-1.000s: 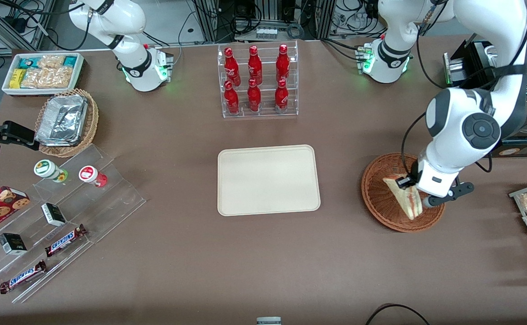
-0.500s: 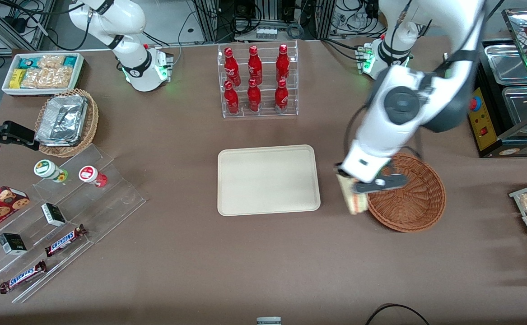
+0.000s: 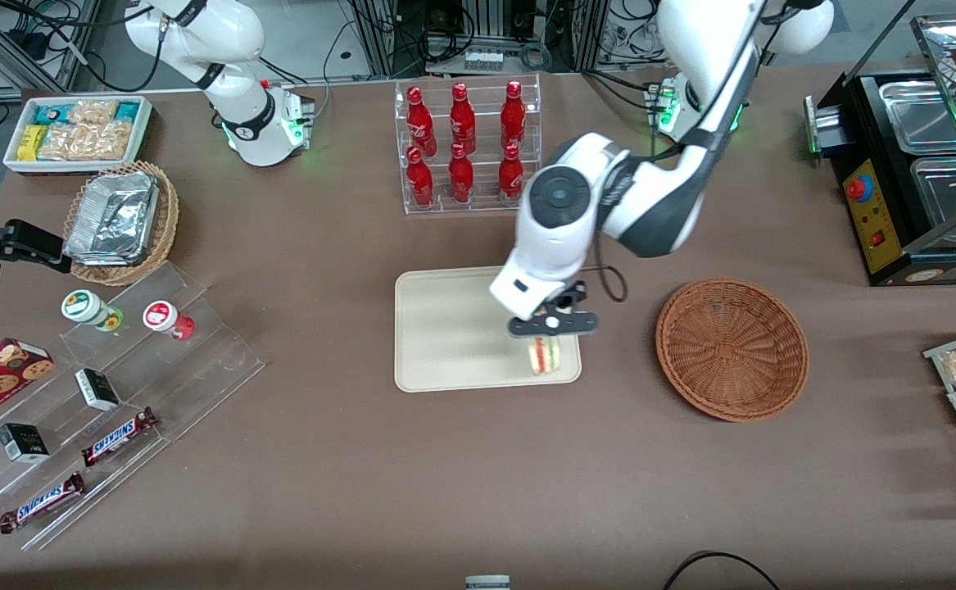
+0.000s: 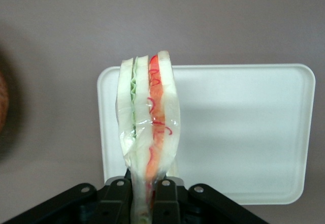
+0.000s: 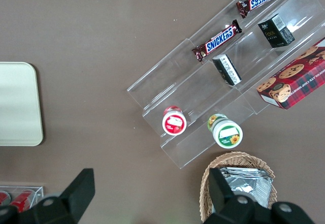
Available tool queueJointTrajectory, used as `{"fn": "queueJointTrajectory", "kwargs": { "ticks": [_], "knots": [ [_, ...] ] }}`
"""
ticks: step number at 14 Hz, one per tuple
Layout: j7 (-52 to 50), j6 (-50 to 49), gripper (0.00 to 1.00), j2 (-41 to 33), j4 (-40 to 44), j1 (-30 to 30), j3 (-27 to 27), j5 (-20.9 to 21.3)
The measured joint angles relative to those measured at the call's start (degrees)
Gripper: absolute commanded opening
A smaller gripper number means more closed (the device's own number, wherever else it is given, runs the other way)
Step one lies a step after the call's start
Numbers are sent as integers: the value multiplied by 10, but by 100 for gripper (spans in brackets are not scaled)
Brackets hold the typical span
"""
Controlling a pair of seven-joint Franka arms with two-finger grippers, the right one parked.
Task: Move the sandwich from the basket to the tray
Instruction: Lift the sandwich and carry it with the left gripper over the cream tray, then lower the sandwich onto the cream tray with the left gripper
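A brown worktop [image 3: 346,459] carries a flat cream-beige rectangular tray [image 3: 445,328] and, toward the working arm's end, a round reddish-brown wicker basket [image 3: 731,348], now without its load. The left arm's jaws [image 3: 550,338] clamp the plastic-wrapped triangular sandwich [image 3: 545,355] by its narrow end. It hangs edge-up over the tray's basket-side edge, likely for a flat set-down.

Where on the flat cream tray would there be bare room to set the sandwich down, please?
The whole flat rectangular cream tray is bare. The tool, shut on the wrapped triangular sandwich, hangs over the tray's corner nearest the round reddish-brown wicker basket. The roomiest patch is the middle, toward the parked arm's end; that corner sits closest to the rim.
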Motion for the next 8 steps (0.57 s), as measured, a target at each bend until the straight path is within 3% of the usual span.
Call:
{"fn": "queueJointTrajectory", "kwargs": {
  "ticks": [8],
  "knots": [
    [-8,1,0,27,7,-41,0,0]
  ]
}}
